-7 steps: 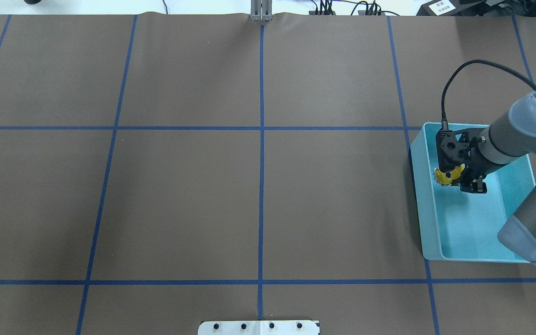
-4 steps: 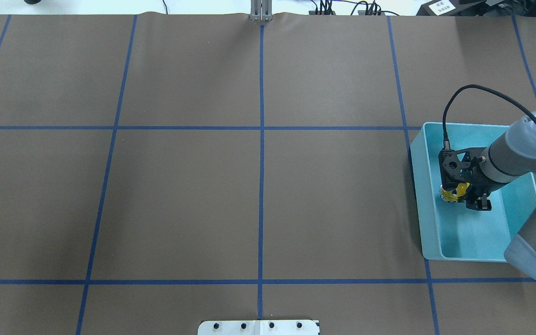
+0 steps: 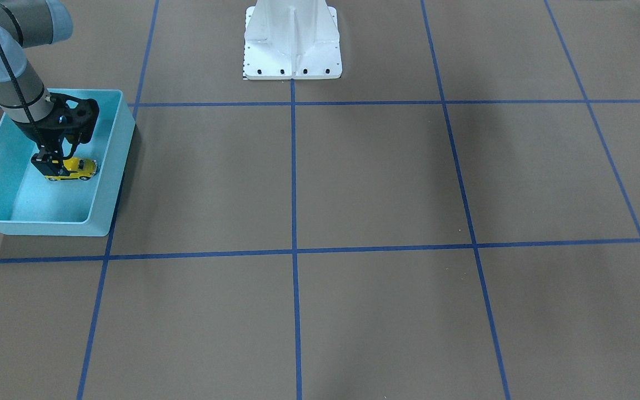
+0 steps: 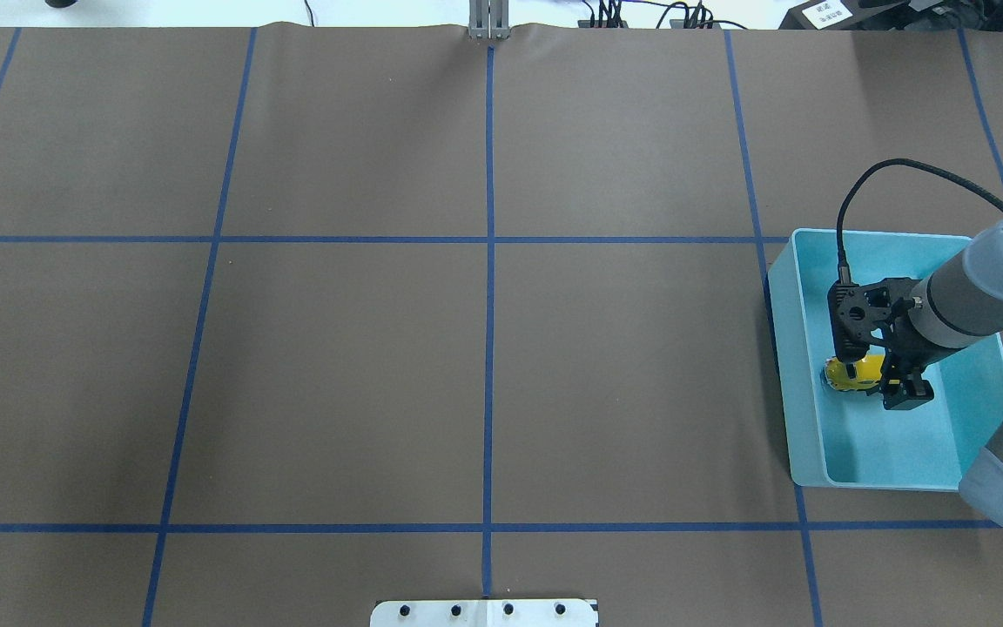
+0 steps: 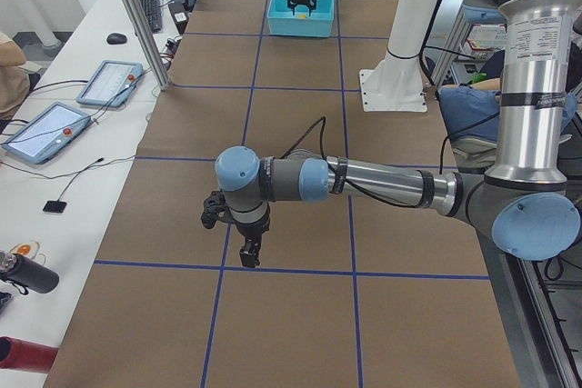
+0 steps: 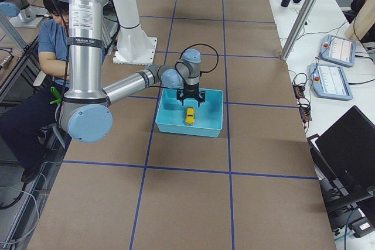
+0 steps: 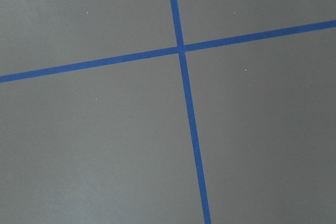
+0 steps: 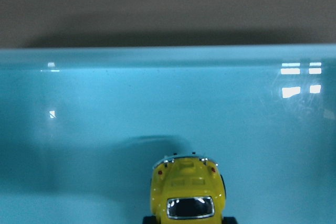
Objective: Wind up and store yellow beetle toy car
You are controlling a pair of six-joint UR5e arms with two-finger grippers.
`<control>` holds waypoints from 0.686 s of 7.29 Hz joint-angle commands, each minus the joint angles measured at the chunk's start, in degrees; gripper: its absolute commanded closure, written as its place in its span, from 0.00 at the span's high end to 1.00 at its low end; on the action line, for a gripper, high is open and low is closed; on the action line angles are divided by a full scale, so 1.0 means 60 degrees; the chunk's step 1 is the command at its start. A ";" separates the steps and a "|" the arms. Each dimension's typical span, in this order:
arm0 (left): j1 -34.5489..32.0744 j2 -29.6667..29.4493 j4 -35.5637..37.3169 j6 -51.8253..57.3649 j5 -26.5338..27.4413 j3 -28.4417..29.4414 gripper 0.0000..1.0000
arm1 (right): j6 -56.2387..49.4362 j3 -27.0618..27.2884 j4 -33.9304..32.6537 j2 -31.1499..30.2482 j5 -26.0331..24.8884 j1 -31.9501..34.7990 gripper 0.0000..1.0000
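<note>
The yellow beetle toy car (image 4: 850, 373) is inside the turquoise bin (image 4: 782, 366), on its floor near the left wall. My right gripper (image 4: 872, 383) reaches down into the bin and is opening to let go of the car. In the front-facing view the car (image 3: 75, 169) sits under the gripper (image 3: 59, 165). The right wrist view shows the car (image 8: 187, 190) at the bottom edge with the bin wall (image 8: 157, 93) beyond it. My left gripper (image 5: 250, 252) hangs over bare table, seen only in the exterior left view. I cannot tell whether it is open or shut.
The bin (image 3: 103, 205) stands at the table's right end, seen from overhead. The robot's white base (image 3: 292, 50) is mid-table at the near edge. Brown paper with blue tape lines (image 7: 181, 51) covers the table.
My right gripper has moved toward the robot inside the bin, carrying the yellow car with it.
</note>
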 commanded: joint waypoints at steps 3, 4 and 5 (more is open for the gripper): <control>0.0000 -0.0012 0.0000 -0.0027 0.0000 0.0028 1.00 | 0.1473 0.1191 -0.0716 -0.0100 0.1422 0.3415 1.00; 0.0000 -0.0027 -0.0014 -0.0041 0.0000 0.0029 1.00 | 0.2993 0.1191 -0.0732 -0.0071 0.1614 0.4066 1.00; 0.0000 -0.0100 -0.0174 -0.0041 0.0000 0.0188 1.00 | 0.4415 0.1002 -0.0775 -0.0158 0.1993 0.4522 1.00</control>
